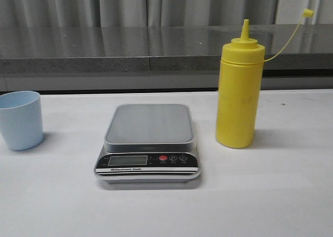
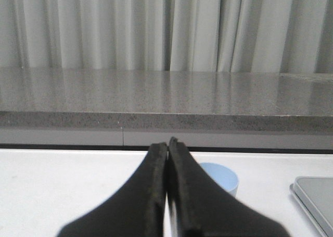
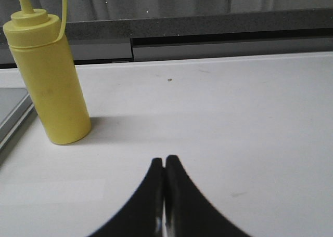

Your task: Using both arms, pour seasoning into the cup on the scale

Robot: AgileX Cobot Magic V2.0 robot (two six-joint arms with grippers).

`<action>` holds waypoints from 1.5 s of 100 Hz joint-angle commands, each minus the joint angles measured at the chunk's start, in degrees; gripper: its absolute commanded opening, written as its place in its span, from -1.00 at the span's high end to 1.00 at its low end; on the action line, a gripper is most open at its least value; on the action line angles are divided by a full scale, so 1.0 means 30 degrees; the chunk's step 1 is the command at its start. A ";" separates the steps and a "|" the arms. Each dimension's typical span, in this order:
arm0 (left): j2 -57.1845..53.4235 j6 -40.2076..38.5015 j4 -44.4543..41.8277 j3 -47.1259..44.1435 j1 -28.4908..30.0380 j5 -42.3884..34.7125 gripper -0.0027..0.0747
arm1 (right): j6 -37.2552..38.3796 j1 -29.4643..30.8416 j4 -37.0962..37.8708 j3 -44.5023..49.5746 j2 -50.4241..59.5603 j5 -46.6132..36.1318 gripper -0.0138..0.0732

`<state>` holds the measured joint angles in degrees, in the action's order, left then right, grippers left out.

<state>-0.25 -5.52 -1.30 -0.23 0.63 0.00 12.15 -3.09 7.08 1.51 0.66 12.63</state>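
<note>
The yellow seasoning bottle [image 1: 238, 91] stands upright on the white table to the right of the scale [image 1: 149, 141], its cap off and dangling on a tether [image 1: 308, 12]. The scale's grey platform is bare. At the far left stands the pale blue cup [image 1: 20, 119] on the table, apart from the scale. Neither arm shows in the front view. My left gripper [image 2: 167, 142] is shut with nothing in it, and the cup [image 2: 223, 176] peeks out behind its fingers. My right gripper [image 3: 165, 160] is shut and holds nothing; the bottle [image 3: 48, 81] stands well beyond it, off to one side.
A grey stone ledge [image 1: 130, 52] runs along the back of the table with curtains behind it. The scale's corner [image 2: 315, 198] shows at the edge of the left wrist view and another corner [image 3: 10, 112] beside the bottle in the right wrist view.
</note>
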 commanded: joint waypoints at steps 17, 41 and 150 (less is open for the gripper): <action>0.1796 -0.0089 0.1794 0.2164 0.0033 0.1479 0.98 | -0.0115 0.0109 0.0085 -0.0306 0.0384 -0.1598 0.84; 0.7516 -0.0089 0.3057 0.7156 0.0033 0.3892 0.98 | -0.0115 0.0109 0.0085 -0.0306 0.0384 -0.1598 0.84; 2.7756 0.1839 0.3292 2.1485 0.0033 1.2159 -0.13 | -0.0115 0.0109 0.0085 -0.0306 0.0384 -0.1598 0.84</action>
<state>83.54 0.00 7.24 62.15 0.63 38.82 12.15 -3.09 7.08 1.51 0.66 12.63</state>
